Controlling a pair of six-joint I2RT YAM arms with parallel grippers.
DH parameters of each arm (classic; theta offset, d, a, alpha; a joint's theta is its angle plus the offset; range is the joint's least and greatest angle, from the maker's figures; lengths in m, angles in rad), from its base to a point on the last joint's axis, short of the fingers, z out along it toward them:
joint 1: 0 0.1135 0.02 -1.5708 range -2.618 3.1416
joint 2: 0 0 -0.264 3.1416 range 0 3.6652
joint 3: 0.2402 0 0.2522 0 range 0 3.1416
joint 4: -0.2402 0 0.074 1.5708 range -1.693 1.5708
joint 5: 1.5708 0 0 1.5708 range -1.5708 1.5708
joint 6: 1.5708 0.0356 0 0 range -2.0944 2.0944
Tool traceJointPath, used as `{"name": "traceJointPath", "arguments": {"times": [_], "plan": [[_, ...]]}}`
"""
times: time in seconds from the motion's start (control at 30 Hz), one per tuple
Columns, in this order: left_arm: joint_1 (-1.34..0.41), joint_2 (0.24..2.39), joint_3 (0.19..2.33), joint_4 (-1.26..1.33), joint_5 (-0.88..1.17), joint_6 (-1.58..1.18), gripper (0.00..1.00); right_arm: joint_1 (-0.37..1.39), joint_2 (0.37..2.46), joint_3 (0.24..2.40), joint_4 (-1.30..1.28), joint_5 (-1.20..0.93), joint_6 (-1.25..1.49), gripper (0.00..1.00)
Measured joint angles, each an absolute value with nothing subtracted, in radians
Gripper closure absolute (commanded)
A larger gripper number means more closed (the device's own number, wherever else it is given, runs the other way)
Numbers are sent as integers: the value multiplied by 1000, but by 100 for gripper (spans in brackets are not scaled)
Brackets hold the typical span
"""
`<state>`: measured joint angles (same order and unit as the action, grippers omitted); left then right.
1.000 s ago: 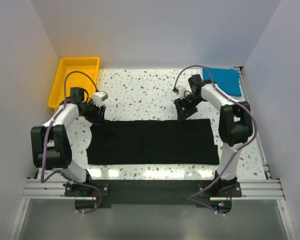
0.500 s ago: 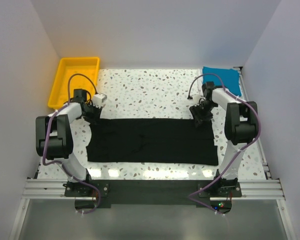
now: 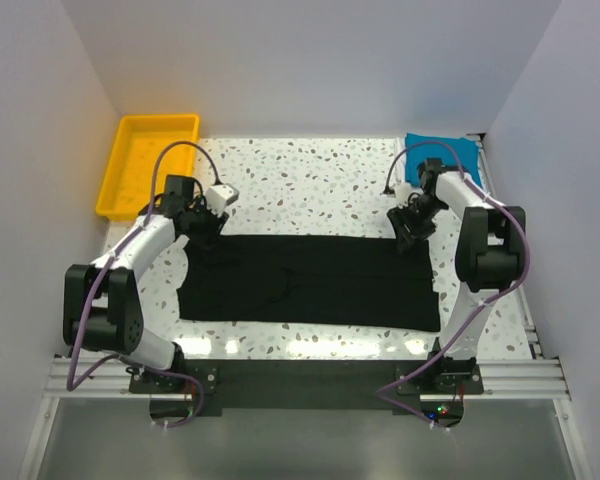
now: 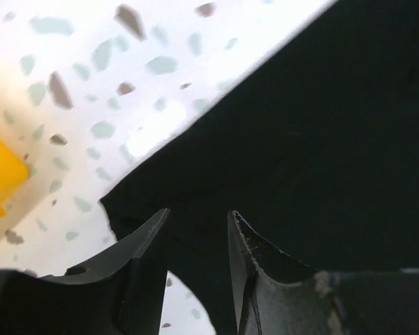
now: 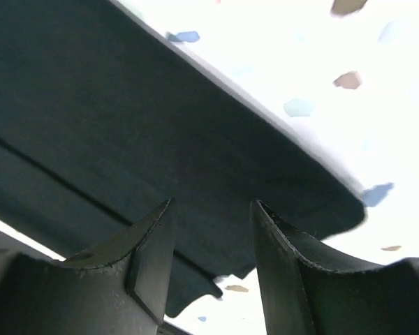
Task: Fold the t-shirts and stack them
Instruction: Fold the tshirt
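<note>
Outward along the far edge went our right fingers (image 5: 153,244), now parted over the far right corner of the black t-shirt (image 3: 310,280). Our left fingers (image 4: 143,255) stand apart too, at its far left corner. It lies in 1 long band across the counter (image 3: 300,185). The blue t-shirt (image 3: 448,158) sits far right, the yellow tray (image 3: 150,160) far left.

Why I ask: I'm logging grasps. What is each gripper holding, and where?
Nothing is clearly clamped. The left gripper and right gripper each straddle a far corner of the black t-shirt, jaws apart.
</note>
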<state>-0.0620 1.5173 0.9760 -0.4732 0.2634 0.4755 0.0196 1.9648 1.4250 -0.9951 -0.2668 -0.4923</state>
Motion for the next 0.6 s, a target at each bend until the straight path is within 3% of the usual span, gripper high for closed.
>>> {"name": "traceJointPath", "arguments": {"times": [0.4, 0.6], "plan": [[-213, 1678, 979, -612, 226, 481, 62, 19, 2017, 1548, -1086, -281, -589, 56], [-266, 1823, 1151, -674, 158, 463, 67, 19, 2025, 1524, -1095, -268, -615, 55]]}}
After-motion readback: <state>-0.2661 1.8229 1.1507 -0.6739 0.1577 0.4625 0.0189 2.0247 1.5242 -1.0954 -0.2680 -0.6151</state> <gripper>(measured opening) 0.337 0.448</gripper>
